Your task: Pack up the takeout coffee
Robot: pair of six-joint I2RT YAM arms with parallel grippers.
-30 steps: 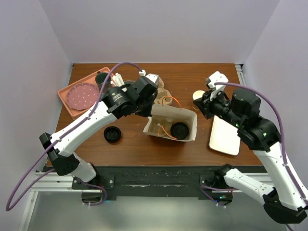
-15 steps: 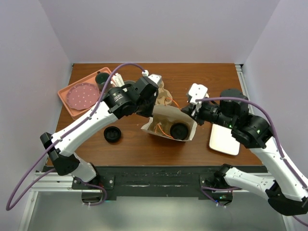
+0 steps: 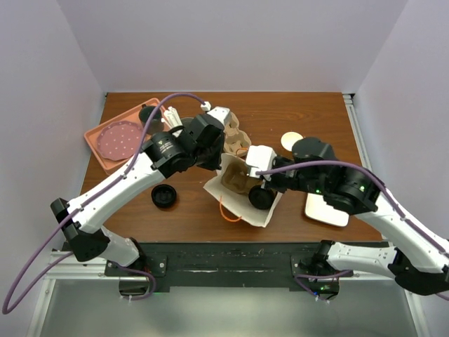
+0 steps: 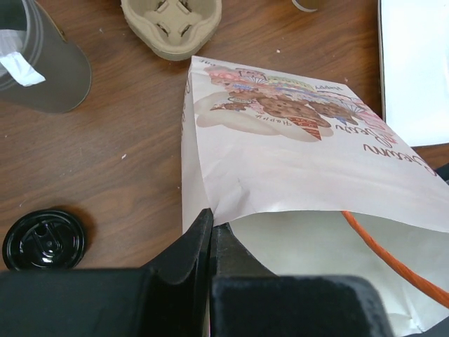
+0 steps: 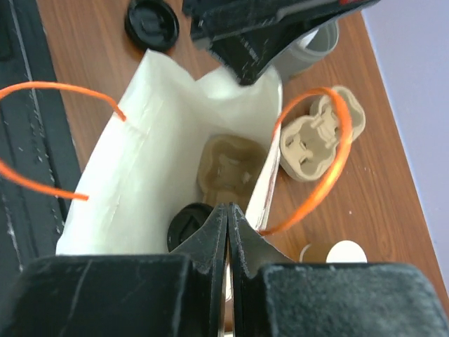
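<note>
The takeout coffee (image 3: 291,139) (image 5: 335,254), a small tan cup with a white top, stands on the table behind my right arm, and nothing touches it. A white paper bag (image 3: 242,209) (image 4: 280,168) (image 5: 140,168) with orange handles lies open mid-table. My left gripper (image 3: 218,159) (image 4: 210,214) is shut on a corner of its rim. My right gripper (image 3: 264,181) (image 5: 229,208) is shut, its tips in the bag's mouth against the right wall. Inside the bag lie a tan cup carrier (image 5: 228,168) and a round black lid (image 5: 184,226).
A second cup carrier (image 3: 236,137) (image 4: 172,24) sits behind the bag. A black lid (image 3: 163,196) (image 4: 43,239) lies to the bag's left. A pink tray (image 3: 95,153) and a grey tumbler (image 4: 49,70) are at the far left. A white rectangular dish (image 3: 326,203) is on the right.
My right arm has swung left from beside the cup into the bag's mouth. The bag has turned and slid toward the near edge, with my left gripper still on its rim.
</note>
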